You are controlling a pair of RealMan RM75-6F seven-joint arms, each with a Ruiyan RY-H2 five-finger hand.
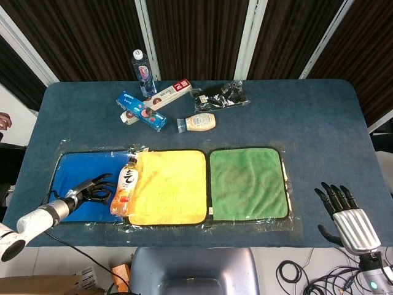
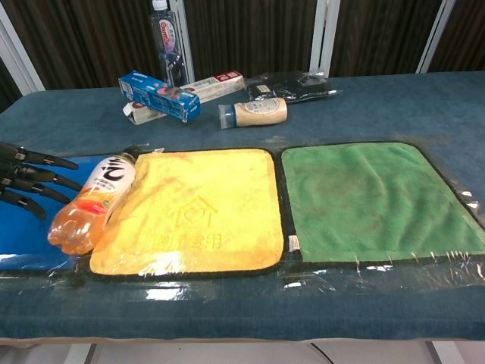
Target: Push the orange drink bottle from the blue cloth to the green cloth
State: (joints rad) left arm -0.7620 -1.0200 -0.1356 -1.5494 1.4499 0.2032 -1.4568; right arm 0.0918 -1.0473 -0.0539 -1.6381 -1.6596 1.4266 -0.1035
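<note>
- My left hand [image 1: 92,187] has its fingers [image 2: 36,176] partly curled, holding nothing. The tips point at the bottle's side, close to it, though I can't tell whether they touch. I read that half-open, curled shape as right for shoving a lying bottle sideways rather than gripping it.
- The orange drink bottle [image 1: 125,188] lies on its side, cap toward the far edge. It straddles the seam, partly on the blue cloth [image 1: 73,178] and partly on the edge of the yellow cloth [image 1: 169,184]. Lying down, it should roll, so I'd judge the push is underway.
- The green cloth [image 1: 249,182] sits to the right of the yellow one, well apart from the bottle.
- My right hand [image 1: 344,215] is open with its fingers apart, parked over the table's near right corner.
- The bottle's white label carries a bold black mark that I can't read.
- At the far side there's an upright water bottle [image 1: 143,72] with a red-lettered label, a blue snack box [image 1: 141,111] and a red-and-white box [image 1: 172,93]. Their print is too small to read.
</note>
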